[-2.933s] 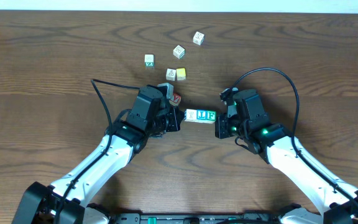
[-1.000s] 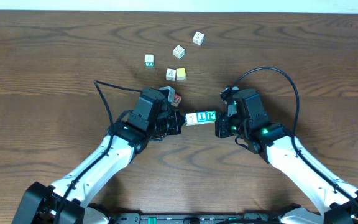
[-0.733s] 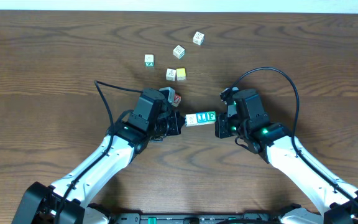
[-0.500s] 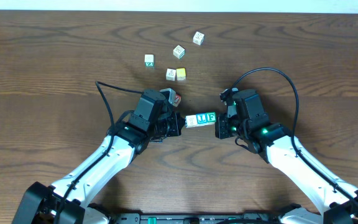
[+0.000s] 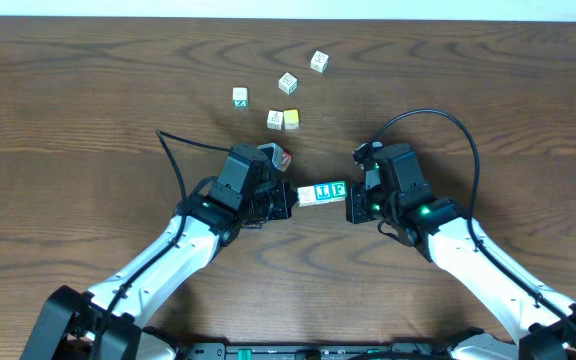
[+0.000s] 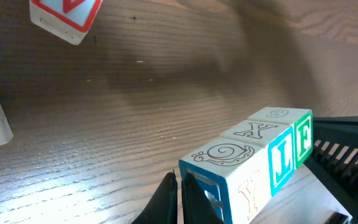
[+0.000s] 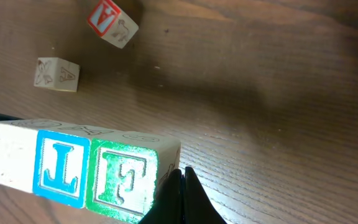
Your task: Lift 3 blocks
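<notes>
- Since the earliest overhead picture the blocks [image 5: 322, 191] have been shifted slightly nearer, and the row, level then, is now tilted with its left end nearer.
- The left arm has been moved a little nearer with it; the right arm has scarcely been moved.
- Over the last second little has been changed.
- The row is made up of a cream block [image 5: 308, 194] on the left, an L block [image 5: 323, 191] in the middle and an F block [image 5: 337, 187] on the right, face to face.
- The row is clamped endwise between the left gripper [image 5: 290, 200] and the right gripper [image 5: 352, 205].
- Each gripper's fingers are pressed together, and the tips are pushed against an end block: the left [image 6: 180, 199] on the cream one, the right [image 7: 178, 199] on the F one.
- The row is held well above the table [image 5: 88, 120].
- A red cube [image 5: 283, 158] lies just beyond the left gripper, with a pale cube [image 7: 56, 73] near it.
- Farther off a yellow cube [image 5: 291, 119] is set touching another pale one [image 5: 275, 119]; three more cubes [image 5: 287, 83] are scattered beyond.
- The table is of dark grained wood; a pale strip [image 5: 288, 8] is seen along its far edge.
</notes>
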`<state>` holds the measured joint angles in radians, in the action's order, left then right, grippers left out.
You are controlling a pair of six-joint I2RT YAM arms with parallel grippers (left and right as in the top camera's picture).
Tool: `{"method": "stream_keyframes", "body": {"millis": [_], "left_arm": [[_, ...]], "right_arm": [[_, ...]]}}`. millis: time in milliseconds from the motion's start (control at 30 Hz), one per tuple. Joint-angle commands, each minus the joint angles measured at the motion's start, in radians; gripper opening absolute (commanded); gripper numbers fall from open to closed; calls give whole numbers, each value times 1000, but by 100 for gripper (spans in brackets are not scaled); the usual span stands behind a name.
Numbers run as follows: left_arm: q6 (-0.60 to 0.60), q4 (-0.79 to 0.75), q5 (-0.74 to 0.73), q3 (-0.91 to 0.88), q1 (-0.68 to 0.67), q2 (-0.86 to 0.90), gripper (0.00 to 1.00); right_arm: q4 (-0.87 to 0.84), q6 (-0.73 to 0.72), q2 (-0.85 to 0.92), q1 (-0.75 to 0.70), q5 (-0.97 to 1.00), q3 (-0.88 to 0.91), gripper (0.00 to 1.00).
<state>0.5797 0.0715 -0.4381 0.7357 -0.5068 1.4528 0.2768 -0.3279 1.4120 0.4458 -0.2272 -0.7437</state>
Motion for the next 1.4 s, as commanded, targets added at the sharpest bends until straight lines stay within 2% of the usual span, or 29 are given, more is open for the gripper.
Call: {"method": "stream_keyframes", "body": {"millis": [0, 1367], "left_arm": [[-6, -27, -143, 56, -56, 12, 7], [-6, -33, -118, 56, -56, 94, 7]], "right_arm": [[-31, 11, 39, 80, -248, -55, 1], [-60, 12, 75, 100, -195, -55, 1]]}}
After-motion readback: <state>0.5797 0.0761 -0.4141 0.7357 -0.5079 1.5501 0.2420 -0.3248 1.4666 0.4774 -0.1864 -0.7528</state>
